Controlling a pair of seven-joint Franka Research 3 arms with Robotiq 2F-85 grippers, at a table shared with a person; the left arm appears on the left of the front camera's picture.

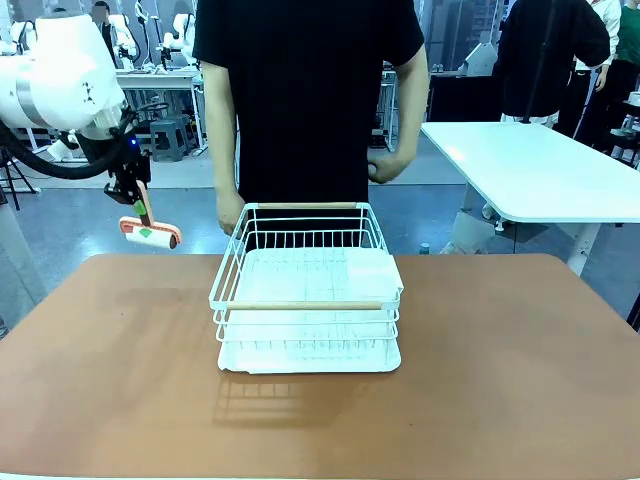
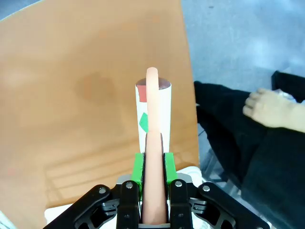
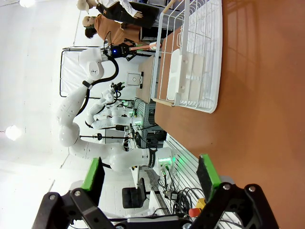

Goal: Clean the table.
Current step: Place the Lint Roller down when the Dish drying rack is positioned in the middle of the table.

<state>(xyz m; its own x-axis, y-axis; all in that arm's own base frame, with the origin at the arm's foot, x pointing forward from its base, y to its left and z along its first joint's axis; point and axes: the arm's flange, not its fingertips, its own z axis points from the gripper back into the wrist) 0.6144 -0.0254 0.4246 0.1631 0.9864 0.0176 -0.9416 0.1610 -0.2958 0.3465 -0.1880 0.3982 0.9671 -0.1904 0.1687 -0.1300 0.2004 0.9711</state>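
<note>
left fingers [image 2: 153,167]: clamped on lint roller's [image 2: 153,112] smooth peach handle, above table's [image 1: 120,370] far-left corner | right fingers [image 3: 150,177]: spread wide, empty | white wire rack [image 1: 308,290]: table centre

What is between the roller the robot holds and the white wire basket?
Just bare brown table, seen in the front view, between the roller in the left pincer and the basket.
</note>
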